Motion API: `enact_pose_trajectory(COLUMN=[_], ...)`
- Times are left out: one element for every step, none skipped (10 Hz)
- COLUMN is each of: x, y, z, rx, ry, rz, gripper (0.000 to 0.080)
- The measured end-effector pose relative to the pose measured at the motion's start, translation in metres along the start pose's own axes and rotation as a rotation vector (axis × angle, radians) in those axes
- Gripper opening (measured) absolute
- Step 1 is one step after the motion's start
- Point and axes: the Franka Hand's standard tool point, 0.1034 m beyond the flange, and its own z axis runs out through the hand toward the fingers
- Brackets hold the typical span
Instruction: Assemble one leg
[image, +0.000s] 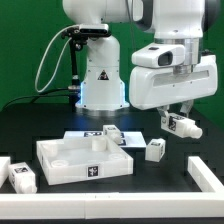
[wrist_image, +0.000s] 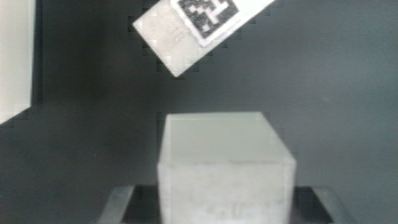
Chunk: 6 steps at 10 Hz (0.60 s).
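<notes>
The claw grips a leg lying level, its long axis toward the exterior view's right; grasped end visible.

The arm has a white plastic housing, smooth and glossy, with highlights on its curved shells. The table is black and matt, with a faint sheen far back near the arm base. The panel is white plastic, smooth and matt. The leg is white plastic, matt, and faintly grainy in the wrist view. Its tags are flat black-and-white print without gloss. The backdrop is green and matt, possibly cloth.
</notes>
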Motion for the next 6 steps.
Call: enact_pose_trajectory(x=[-0.002, -0.017, -0.04, -0.057, -0.063, -0.06], y=[-0.002, -0.012, -0.029, -0.046, -0.057, -0.052], z=[0.001, 0.004, 0.01, 0.018, 0.023, 0.021], rx=[0.0, -0.008, -0.014, -0.013, -0.006, -0.008], ry=[0.003, 0.029, 0.049, 0.055, 0.039, 0.044], rz=[0.007, 0.03, 0.039, 0.052, 0.082, 0.065], gripper=[0.0284, 0.0284, 0.0285, 0.0285, 0.0285, 0.0285])
